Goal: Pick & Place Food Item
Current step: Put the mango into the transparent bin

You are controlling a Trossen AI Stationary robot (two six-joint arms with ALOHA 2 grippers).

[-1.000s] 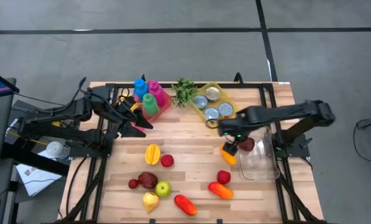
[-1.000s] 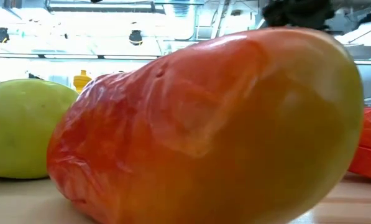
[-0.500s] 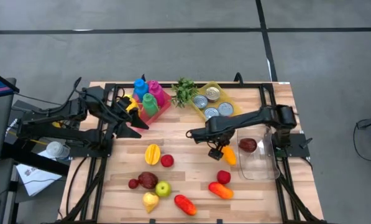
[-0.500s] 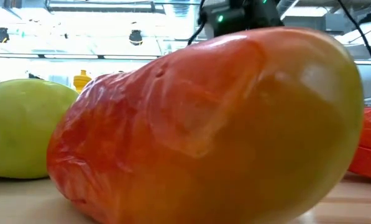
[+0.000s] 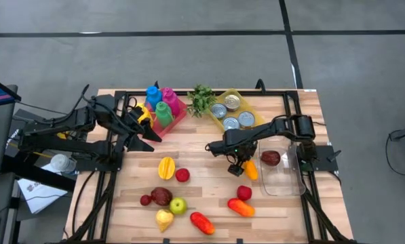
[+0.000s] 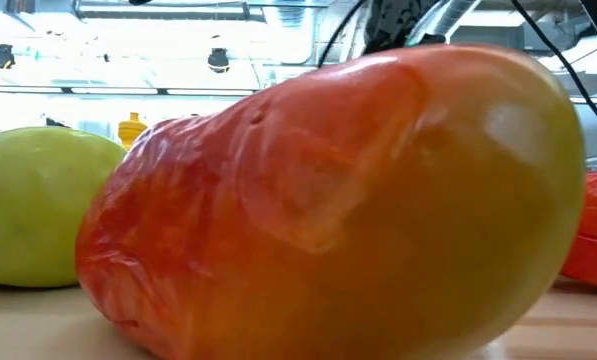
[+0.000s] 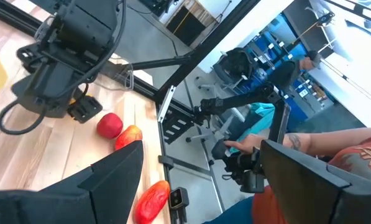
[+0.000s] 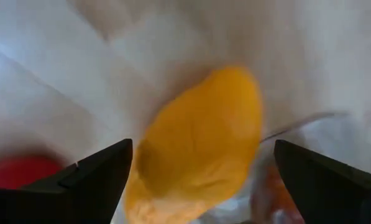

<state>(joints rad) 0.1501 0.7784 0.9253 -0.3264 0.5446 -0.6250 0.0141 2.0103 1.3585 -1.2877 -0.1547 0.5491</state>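
An orange-yellow fruit (image 5: 251, 169) lies on the table against the left wall of a clear container (image 5: 288, 186). A dark red fruit (image 5: 271, 158) sits inside the container. My right gripper (image 5: 236, 166) is open right over the orange-yellow fruit. In the right wrist view that fruit (image 8: 201, 143) shows blurred between the two spread fingers (image 8: 98, 174). My left gripper (image 5: 148, 139) waits open near the red basket of bottles, its fingers (image 7: 110, 180) holding nothing.
Several loose fruits lie on the near half of the table, among them a yellow half (image 5: 166, 167) and a green apple (image 5: 178, 205). A bottle basket (image 5: 163, 105), greens (image 5: 201, 99) and a can tray (image 5: 233, 112) line the far edge. A mango (image 6: 338, 200) fills the low view.
My right arm has swung toward the table's left and its gripper has come down to the orange-yellow fruit. The fruit has stayed on the table beside the container. In the last half second the arm has kept moving.
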